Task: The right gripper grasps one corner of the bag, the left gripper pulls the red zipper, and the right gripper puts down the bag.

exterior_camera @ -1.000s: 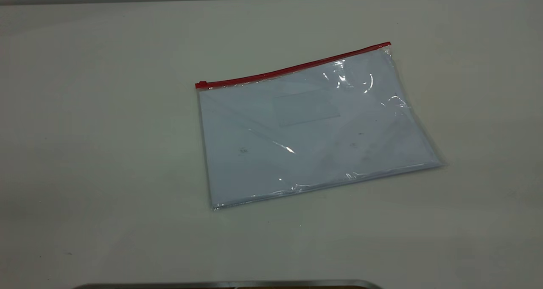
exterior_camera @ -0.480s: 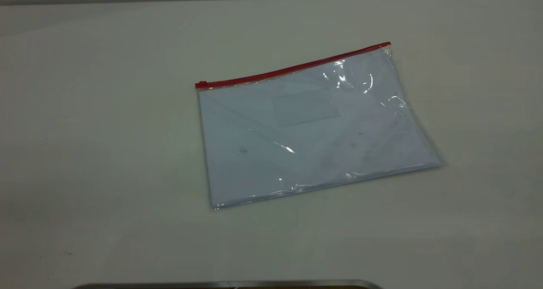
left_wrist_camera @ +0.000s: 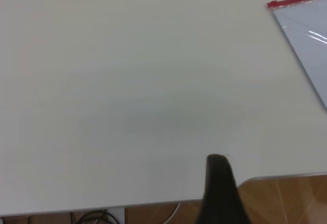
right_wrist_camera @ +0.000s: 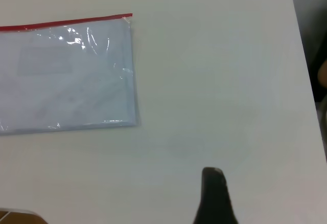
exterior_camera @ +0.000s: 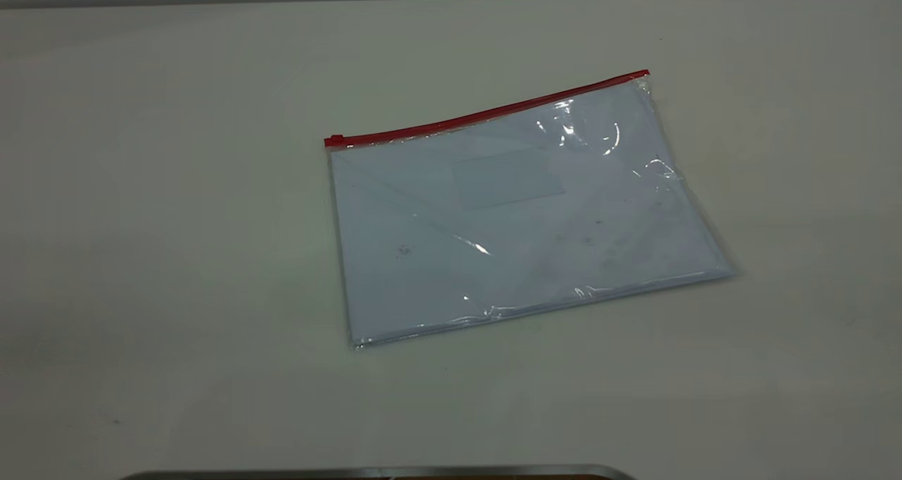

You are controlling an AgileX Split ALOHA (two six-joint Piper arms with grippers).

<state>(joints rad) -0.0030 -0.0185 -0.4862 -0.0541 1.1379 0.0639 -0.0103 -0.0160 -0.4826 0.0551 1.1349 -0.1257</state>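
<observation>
No words, numbers or signs can be read anywhere. The bag [exterior_camera: 514, 212] has a pale label patch [exterior_camera: 507, 178] on its front — it looks blank. A few tiny dark marks [exterior_camera: 404, 250] sit on the plastic — too small to tell if they are letters.

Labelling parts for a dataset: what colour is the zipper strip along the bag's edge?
Red; the red zipper on the bag shows best in the exterior view.

pale table [exterior_camera: 176, 254]; wood floor [left_wrist_camera: 286, 196]; cables [left_wrist_camera: 94, 217] beneath.
</observation>
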